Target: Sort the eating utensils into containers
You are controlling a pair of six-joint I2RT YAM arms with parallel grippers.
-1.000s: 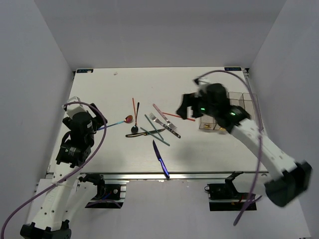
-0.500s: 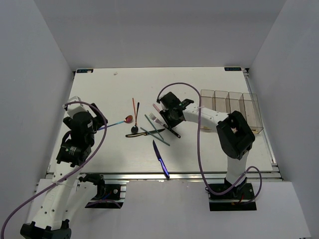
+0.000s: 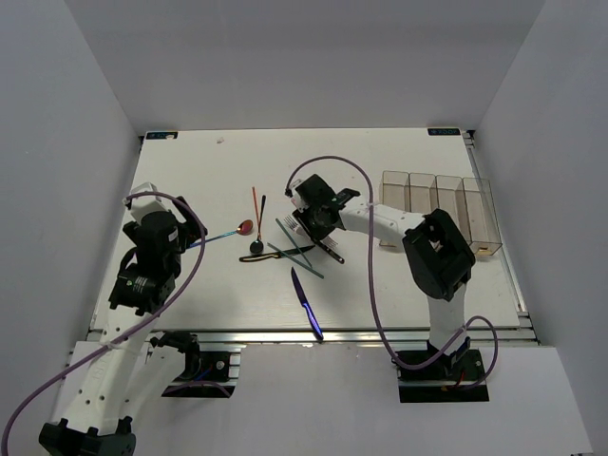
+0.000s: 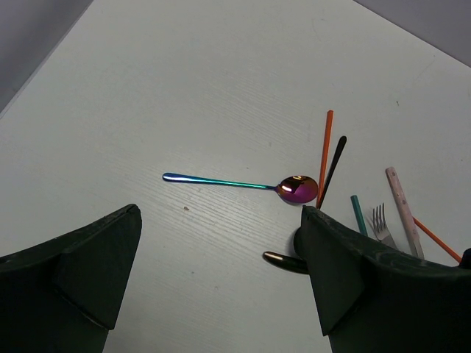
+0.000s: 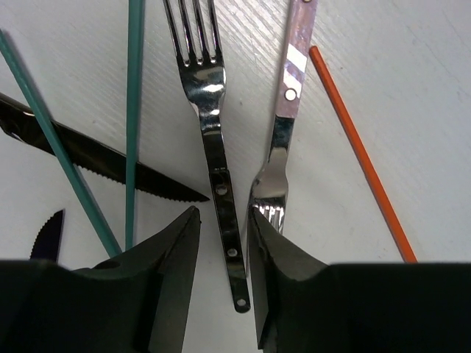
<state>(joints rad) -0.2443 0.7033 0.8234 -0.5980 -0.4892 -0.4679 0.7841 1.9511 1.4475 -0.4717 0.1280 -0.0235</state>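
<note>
Our right hand (image 5: pixel 223 212) straddles the handle of the dark-handled fork (image 5: pixel 204 88), half-closed, gaps either side, gripping nothing; our left hand (image 4: pixel 221 209) gapes wide, empty.

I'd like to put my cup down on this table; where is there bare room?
Bare: the far strip of the table behind the utensils and containers; the near patch between the left arm and the blue knife; another between that knife and the right arm. Crowded: the middle, where forks, chopsticks and a dark knife bunch at the right gripper.
</note>
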